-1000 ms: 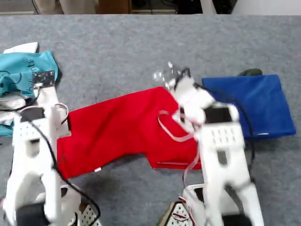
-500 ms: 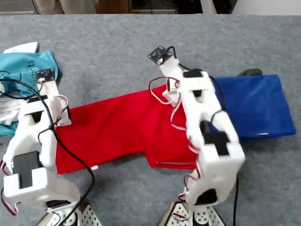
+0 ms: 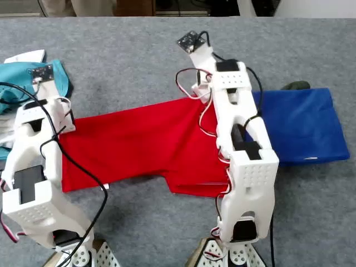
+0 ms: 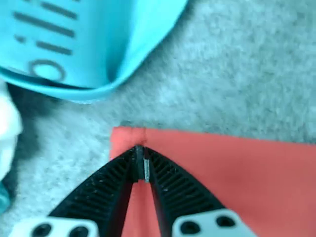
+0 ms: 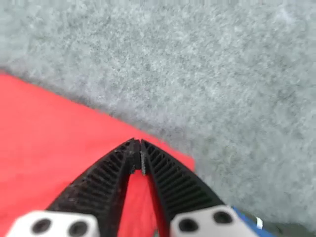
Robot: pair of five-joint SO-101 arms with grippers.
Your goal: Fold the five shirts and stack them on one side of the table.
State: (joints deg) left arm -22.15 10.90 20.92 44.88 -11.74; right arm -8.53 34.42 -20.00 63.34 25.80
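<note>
Pinching, left: left pincer [image 4: 139, 159] is clamped tight on a corner of the red shirt [image 3: 139, 147], at the end of the shirt nearest the teal shirt [image 3: 14, 92].
Pinching, right: right pincer [image 5: 137, 152] is clamped tight on another corner of the same red shirt, on its far edge next to the blue shirt [image 3: 303, 125].
Red shirt: lies flat across the middle of the worktop [image 3: 122, 53], spanning between the two pincers. One corner sits in each pincer's tips.
Blue shirt: folded into a rectangle on the right arm's side of the worktop, just beside the red shirt. In the high view the right arm overlaps its inner edge.
Teal shirt: crumpled on the left arm's side, near the left pincer. A strip of bare worktop separates it from the pinched red corner.
White cloth [image 4: 7, 126]: right next to the teal shirt; can't tell what garment it is.
</note>
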